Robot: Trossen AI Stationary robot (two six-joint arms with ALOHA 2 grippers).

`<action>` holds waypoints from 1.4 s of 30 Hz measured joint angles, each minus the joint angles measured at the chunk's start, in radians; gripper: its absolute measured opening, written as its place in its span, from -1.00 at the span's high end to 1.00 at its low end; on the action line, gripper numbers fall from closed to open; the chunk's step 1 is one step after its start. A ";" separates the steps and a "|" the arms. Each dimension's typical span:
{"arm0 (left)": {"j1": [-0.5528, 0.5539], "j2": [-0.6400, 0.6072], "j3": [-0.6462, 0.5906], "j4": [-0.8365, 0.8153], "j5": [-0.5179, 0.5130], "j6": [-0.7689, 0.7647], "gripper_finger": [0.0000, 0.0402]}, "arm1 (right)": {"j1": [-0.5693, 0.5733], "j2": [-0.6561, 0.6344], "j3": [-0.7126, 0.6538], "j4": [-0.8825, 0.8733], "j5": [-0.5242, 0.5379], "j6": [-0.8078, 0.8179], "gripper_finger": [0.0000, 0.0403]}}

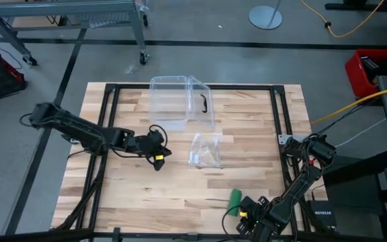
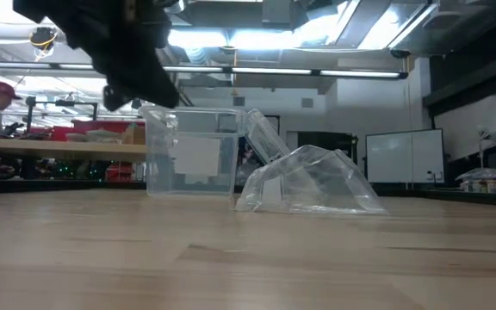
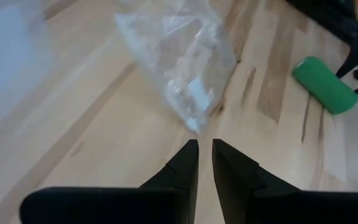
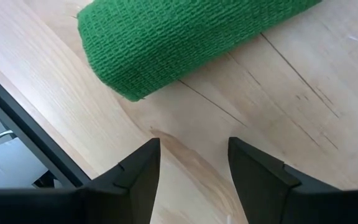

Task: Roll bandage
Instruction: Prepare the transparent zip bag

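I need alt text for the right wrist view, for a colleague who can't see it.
A rolled green woven cloth bandage lies on the pale wooden table, just ahead of the right claw, whose two dark fingers stand apart and hold nothing. The table's dark edge rail runs beside it.

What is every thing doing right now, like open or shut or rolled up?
bandage: rolled up, lying on the table, not held.
clear plastic box: lid open.
plastic wrapper: empty, crumpled, bunched up in a mound.
left gripper: fingers nearly shut, empty.
right gripper: fingers open, empty, beside the bandage.
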 joint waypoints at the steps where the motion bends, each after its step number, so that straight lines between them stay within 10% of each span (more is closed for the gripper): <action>1: 0.000 0.021 0.000 0.039 0.000 0.010 0.80 | 0.000 0.000 0.000 0.000 0.000 0.000 0.05; 42: 0.208 0.479 0.001 0.590 0.203 -0.078 0.80 | 0.000 0.000 0.000 0.002 0.043 0.000 0.05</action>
